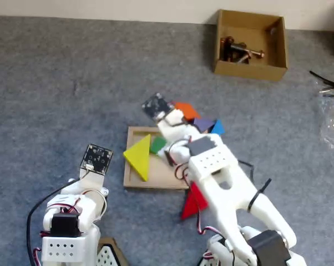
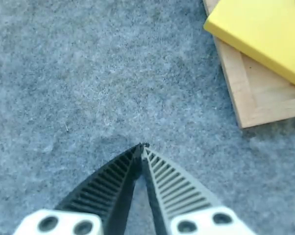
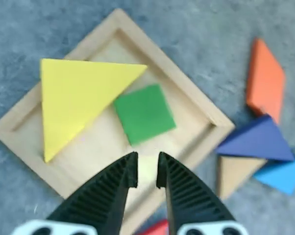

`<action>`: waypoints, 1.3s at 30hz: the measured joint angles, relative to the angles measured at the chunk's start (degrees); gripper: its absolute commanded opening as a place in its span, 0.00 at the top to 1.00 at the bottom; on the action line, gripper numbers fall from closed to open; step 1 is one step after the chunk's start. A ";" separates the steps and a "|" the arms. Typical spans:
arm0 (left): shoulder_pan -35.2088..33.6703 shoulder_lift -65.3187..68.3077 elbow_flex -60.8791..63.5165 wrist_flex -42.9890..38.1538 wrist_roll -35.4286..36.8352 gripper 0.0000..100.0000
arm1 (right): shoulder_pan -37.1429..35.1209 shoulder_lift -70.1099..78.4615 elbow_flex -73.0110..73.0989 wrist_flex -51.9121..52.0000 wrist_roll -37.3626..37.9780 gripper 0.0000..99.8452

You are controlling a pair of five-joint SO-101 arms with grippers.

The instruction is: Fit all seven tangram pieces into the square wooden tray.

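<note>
My right gripper [image 3: 146, 169] hung above the wooden tray [image 3: 182, 83], jaws slightly apart and holding nothing. Just beyond the tips, a green square [image 3: 144, 113] lay flat in the tray, touching a yellow triangle [image 3: 74, 98] whose corner overhung the rim. Farther out, off the tray, an orange piece [image 3: 265, 78], a dark blue triangle [image 3: 258, 142], a light blue triangle [image 3: 284, 174] and a tan triangle [image 3: 233, 174] clustered on the grey carpet [image 2: 64, 73]. A red triangle [image 1: 193, 202] lay behind my tips. My left gripper [image 2: 142, 147] was over carpet near a tray corner, jaws pressed together and empty.
</note>
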 measured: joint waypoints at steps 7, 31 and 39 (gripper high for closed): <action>0.00 0.00 0.00 0.00 0.00 0.99 | 0.70 2.37 -11.08 13.27 0.00 0.93; 0.00 0.00 0.00 0.00 0.00 0.99 | 1.49 43.87 -57.41 42.46 3.43 0.74; 0.00 0.00 0.00 0.00 0.00 0.99 | -2.37 46.68 -60.48 43.34 8.53 0.72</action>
